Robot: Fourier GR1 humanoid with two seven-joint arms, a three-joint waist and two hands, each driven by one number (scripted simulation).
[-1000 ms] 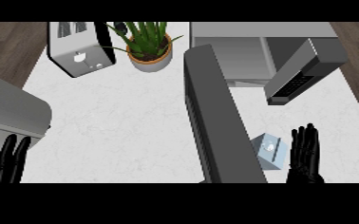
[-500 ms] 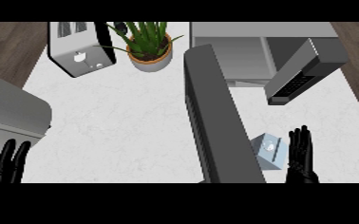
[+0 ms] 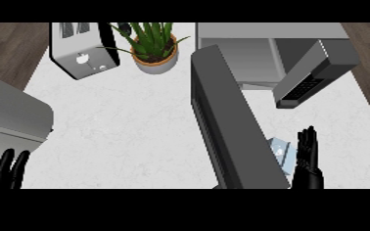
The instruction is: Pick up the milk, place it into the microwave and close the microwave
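Head view, nearest things first: my right hand [image 3: 308, 159] stands at the near right edge, fingers straight, together and pointing away from me, closed on nothing. My left hand [image 3: 13, 169] rests at the near left corner, fingers up and relaxed, holding nothing either. The milk carton [image 3: 280, 151], pale blue, sits on the white counter [image 3: 130, 122] just left of my right fingers, in the narrow space between them and the open microwave door [image 3: 227, 127]; I cannot tell whether my fingers touch it. That dark door runs from the near edge toward the far side. A grey box-like appliance [image 3: 22, 117] shows at the left edge. Farther off on the right is the microwave [image 3: 242, 54], its cavity open, with its keypad panel [image 3: 311, 76] to the right. At the far left stand a silver toaster [image 3: 81, 49] and, just right of it, a potted plant [image 3: 154, 46].
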